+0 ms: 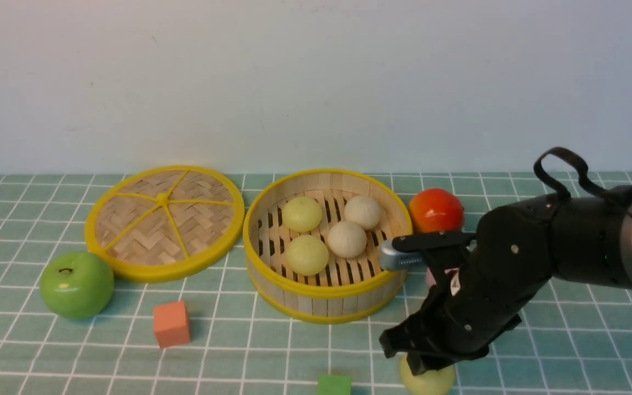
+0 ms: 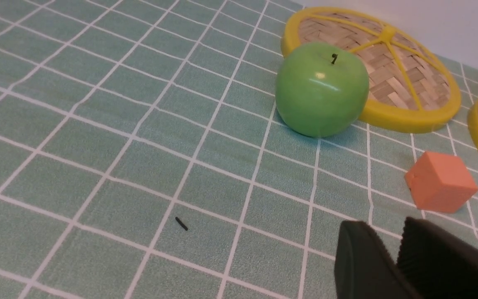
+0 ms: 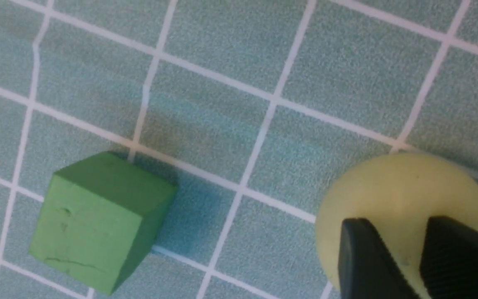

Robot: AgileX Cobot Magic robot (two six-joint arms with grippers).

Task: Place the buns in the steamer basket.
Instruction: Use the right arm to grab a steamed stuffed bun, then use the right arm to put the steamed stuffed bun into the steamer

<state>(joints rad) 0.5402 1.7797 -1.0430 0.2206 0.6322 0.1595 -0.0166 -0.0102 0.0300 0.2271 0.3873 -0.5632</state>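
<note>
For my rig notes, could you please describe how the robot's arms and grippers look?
The right arm is glossy black with a grey metallic section, a looping black cable and a silver cylinder. Both the right gripper and left gripper have matte black fingers with ribbed pads.

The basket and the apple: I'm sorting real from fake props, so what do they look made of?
The basket looks like pale bamboo slats, matte, with grain visible, bound by smooth yellow rims, probably plastic. The apple looks like moulded plastic or wax: uniformly green and glossy with a sharp highlight, so likely fake, though the pictures cannot settle that.
</note>
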